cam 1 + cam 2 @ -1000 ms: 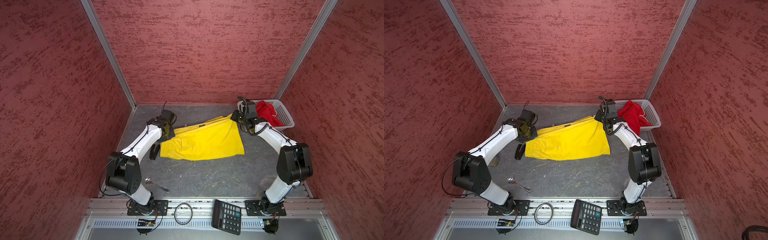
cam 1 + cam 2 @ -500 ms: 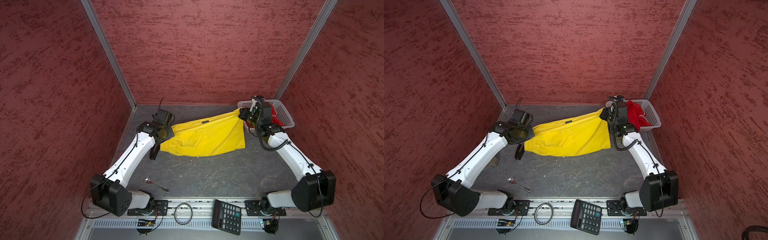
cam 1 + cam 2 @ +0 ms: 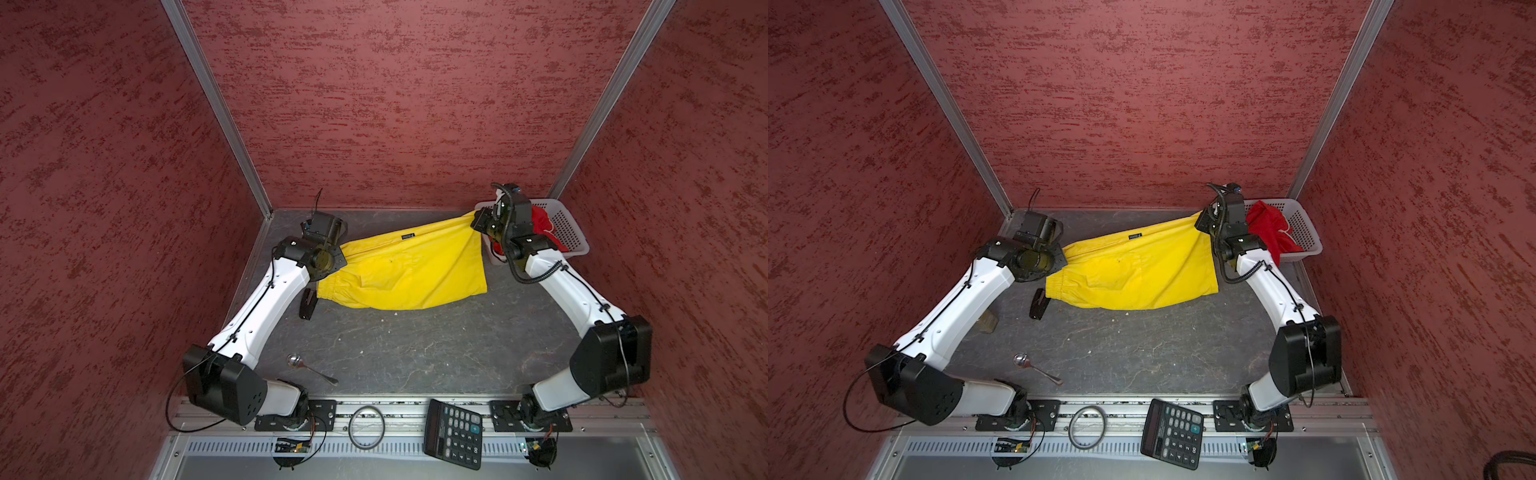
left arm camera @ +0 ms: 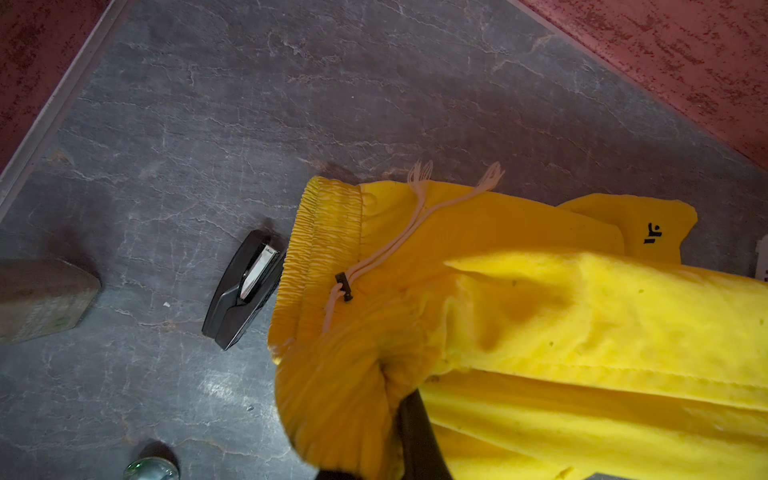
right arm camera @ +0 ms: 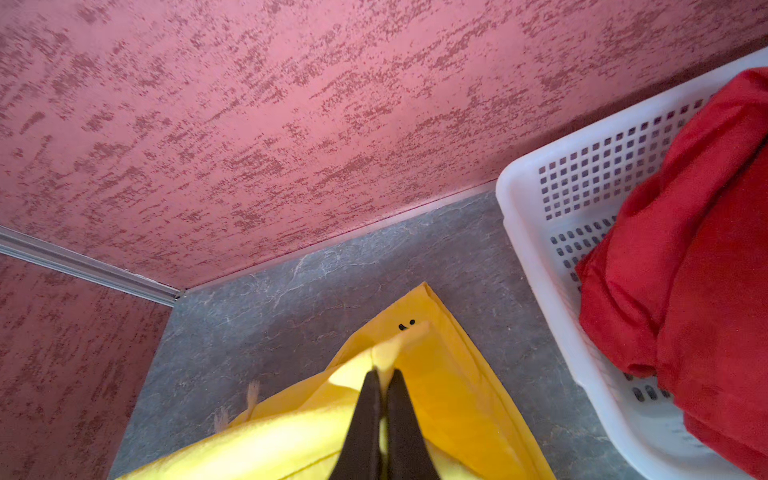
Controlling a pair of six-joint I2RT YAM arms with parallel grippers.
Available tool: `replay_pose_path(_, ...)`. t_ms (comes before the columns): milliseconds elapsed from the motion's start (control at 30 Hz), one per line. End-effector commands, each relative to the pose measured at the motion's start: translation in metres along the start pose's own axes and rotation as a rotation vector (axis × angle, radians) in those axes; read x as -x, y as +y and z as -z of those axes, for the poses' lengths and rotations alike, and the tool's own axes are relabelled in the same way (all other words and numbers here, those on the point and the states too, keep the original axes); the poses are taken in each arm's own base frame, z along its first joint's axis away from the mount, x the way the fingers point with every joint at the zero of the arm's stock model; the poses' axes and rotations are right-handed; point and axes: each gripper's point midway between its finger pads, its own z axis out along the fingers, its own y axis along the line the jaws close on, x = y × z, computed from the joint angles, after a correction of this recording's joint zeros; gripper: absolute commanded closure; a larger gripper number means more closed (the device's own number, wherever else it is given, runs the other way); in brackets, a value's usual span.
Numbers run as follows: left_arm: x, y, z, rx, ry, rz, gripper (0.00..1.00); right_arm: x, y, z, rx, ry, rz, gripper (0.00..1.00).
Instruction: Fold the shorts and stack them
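Labelled shorts [image 3: 407,270] strung across the back of the desk [image 3: 415,353] between left gripper [image 3: 337,252] and right gripper [image 3: 478,220], basket [image 3: 571,232] in the back right corner holding the other shorts [image 3: 1266,232], stapler [image 3: 307,303] just beside the waistband's left end, spoon [image 3: 309,368] front left, ring [image 3: 365,426] and calculator [image 3: 453,438] on the front rail [image 3: 407,409].

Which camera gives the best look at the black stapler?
Left wrist view: the stapler lies close, metal strip showing. Both top views show a small dark shape beside the yellow shorts. The right wrist view misses it.
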Motion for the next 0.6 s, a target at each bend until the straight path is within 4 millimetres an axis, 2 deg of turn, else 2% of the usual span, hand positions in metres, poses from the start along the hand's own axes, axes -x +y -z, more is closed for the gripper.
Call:
replay_pose_path(0, 0.009, 0.025, -0.015, 0.103, -0.008, 0.005, 1.0, 0.031, -0.013, -0.014, -0.078, -0.087, 0.015, 0.97)
replay_pose_path(133, 0.011, 0.029, -0.038, 0.115, 0.023, 0.018, 1.0, 0.021, -0.018, -0.051, -0.088, -0.04, 0.014, 0.96)
replay_pose_path(300, 0.011, 0.037, -0.077, 0.135, 0.088, 0.042, 1.0, -0.002, -0.03, -0.104, -0.105, 0.032, 0.01, 0.96)
replay_pose_path(433, 0.005, 0.043, -0.111, 0.16, 0.146, 0.049, 0.97, -0.025, -0.043, -0.146, -0.126, 0.092, 0.004, 0.96)
replay_pose_path(567, -0.003, 0.048, -0.144, 0.18, 0.203, 0.057, 0.88, -0.051, -0.058, -0.183, -0.156, 0.155, -0.002, 0.96)
